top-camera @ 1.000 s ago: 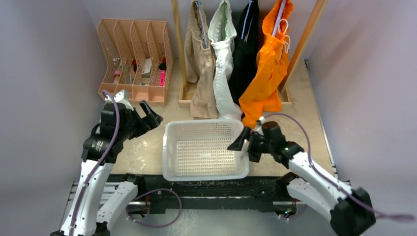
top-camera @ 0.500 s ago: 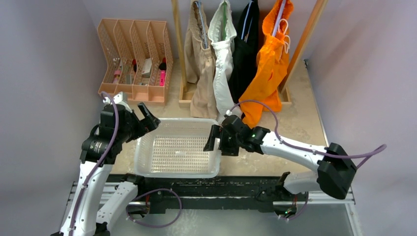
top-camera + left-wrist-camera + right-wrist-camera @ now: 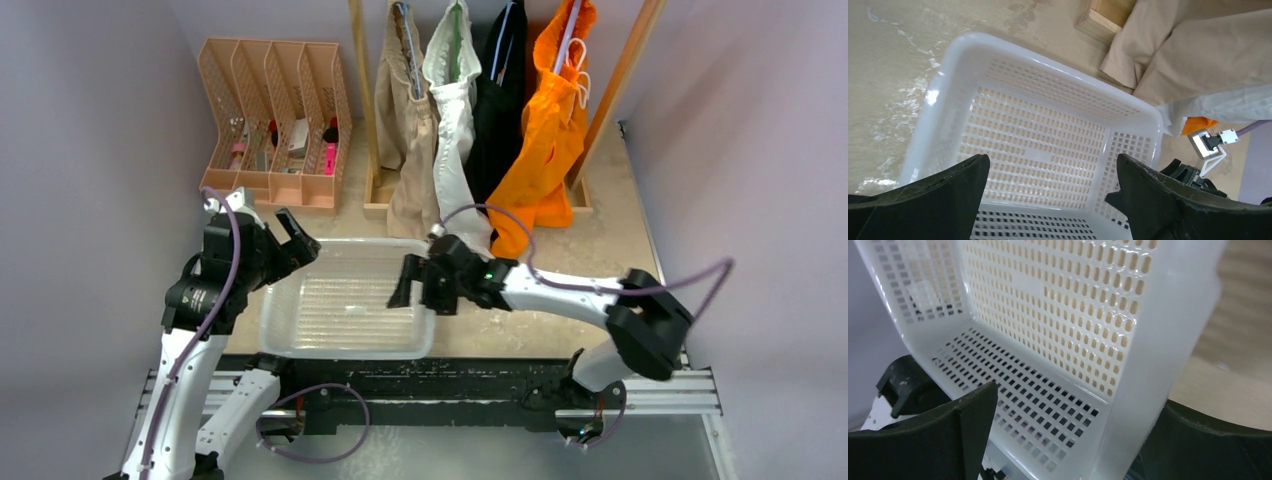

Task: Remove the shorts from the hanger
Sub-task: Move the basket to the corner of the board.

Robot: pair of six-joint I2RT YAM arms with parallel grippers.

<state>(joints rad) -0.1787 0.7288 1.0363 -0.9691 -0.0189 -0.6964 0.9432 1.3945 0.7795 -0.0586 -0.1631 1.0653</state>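
Observation:
Four shorts hang on hangers from the wooden rack (image 3: pixel 357 60) at the back: beige shorts (image 3: pixel 405 130), white shorts (image 3: pixel 455 120), black shorts (image 3: pixel 500 110), orange shorts (image 3: pixel 545 150). The beige shorts (image 3: pixel 1188 55), a white hem (image 3: pixel 1228 107) and a bit of orange (image 3: pixel 1198 124) show in the left wrist view. My right gripper (image 3: pixel 415 293) (image 3: pixel 1068 415) is open and straddles the right wall of the white plastic basket (image 3: pixel 350 345) (image 3: pixel 1168 340), one finger inside and one outside. My left gripper (image 3: pixel 297 238) (image 3: pixel 1053 165) is open and empty above the basket's left end (image 3: pixel 1048 70).
A peach file organizer (image 3: pixel 275 120) with small items stands at the back left. The rack's wooden base (image 3: pixel 380 208) lies just behind the basket. Grey walls close in on both sides. Bare tabletop shows at the right (image 3: pixel 600 250).
My right arm has slid the white basket leftward across the table, reaching further left each frame. My left gripper has stayed about in place, and the basket now lies under it.

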